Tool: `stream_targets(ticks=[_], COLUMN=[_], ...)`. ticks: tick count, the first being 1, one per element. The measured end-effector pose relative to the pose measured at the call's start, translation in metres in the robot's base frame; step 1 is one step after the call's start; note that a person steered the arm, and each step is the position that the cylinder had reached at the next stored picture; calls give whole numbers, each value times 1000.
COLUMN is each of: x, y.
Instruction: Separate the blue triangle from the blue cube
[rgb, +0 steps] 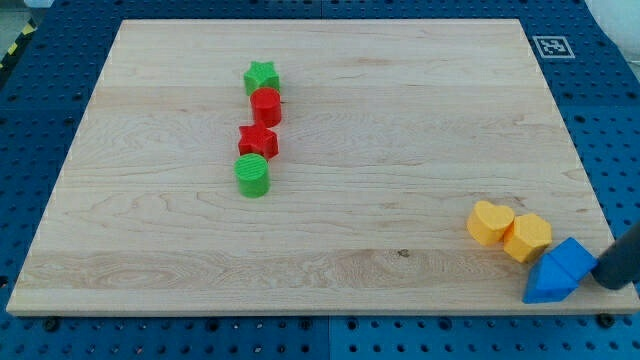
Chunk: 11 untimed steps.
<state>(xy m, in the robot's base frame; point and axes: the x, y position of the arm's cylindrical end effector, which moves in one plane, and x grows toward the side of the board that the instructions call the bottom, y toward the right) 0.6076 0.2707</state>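
The blue triangle lies at the board's bottom right corner, near the bottom edge. The blue cube sits just up and to the right of it, and the two touch. My tip comes in from the view's right edge and stands right against the cube's right side, to the right of the triangle. Only the rod's lower end shows.
A yellow hexagon touches the blue cube's upper left, with a yellow heart beside it. A column at upper left holds a green star, red cylinder, red star and green cylinder. The board's right edge is close by.
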Motion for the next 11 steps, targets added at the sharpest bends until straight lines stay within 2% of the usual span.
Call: stream_targets(ticks=[4, 8, 11], x=[11, 10, 11], y=[-35, -43, -104])
